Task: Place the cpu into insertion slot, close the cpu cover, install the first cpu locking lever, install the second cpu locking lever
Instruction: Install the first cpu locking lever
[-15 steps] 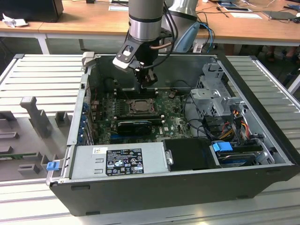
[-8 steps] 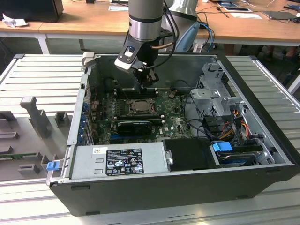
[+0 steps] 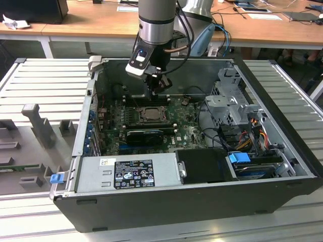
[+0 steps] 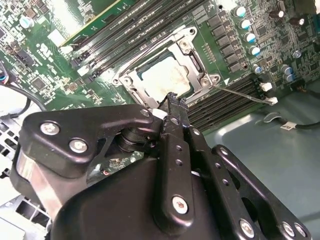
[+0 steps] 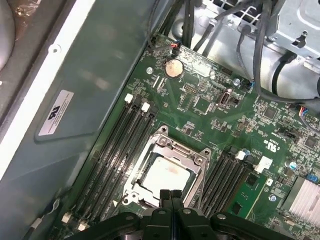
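Pale silver cpu [image 5: 167, 176] flat within dull-metal cpu cover [image 5: 172, 145] frame; claw [image 5: 171, 194] pinched together, near frame.

I count one cpu [image 5: 167, 175], one insertion slot [image 5: 143, 175] and one cpu cover [image 5: 175, 146]. I also make out one coin battery [image 5: 173, 67], one power supply [image 3: 128, 171], one black ribbed card [image 3: 145, 136] and one computer case [image 3: 202, 201].

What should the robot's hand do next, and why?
Probably swing the thin locking lever toward the insertion slot. The cpu lies in it, the cpu cover looks closed over it, the lever sticks out sideways, and the shut gripper sits at the cover's edge.
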`<state>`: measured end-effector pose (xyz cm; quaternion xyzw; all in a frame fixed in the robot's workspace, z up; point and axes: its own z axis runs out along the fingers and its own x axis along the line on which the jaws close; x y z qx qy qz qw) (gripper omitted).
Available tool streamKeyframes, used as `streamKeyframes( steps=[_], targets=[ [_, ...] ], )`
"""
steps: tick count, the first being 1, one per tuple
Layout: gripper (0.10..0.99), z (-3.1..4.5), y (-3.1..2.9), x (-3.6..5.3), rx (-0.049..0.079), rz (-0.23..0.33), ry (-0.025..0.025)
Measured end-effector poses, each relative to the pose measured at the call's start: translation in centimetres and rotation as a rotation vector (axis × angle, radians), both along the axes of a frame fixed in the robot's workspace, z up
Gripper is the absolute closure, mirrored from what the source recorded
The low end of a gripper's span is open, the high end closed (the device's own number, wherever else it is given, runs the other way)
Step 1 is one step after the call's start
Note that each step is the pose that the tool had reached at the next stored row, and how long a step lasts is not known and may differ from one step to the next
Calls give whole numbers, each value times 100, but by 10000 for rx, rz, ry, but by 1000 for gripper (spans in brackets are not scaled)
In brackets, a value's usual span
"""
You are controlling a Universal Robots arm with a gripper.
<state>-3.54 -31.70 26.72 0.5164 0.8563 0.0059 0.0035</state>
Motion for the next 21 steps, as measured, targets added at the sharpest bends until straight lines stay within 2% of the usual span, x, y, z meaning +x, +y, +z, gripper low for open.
streamKeyframes(
  steps=[9,21],
  targets=[
    [980,0,0,0,1,525,0],
    [980,0,0,0,0,1792,0]
  ],
)
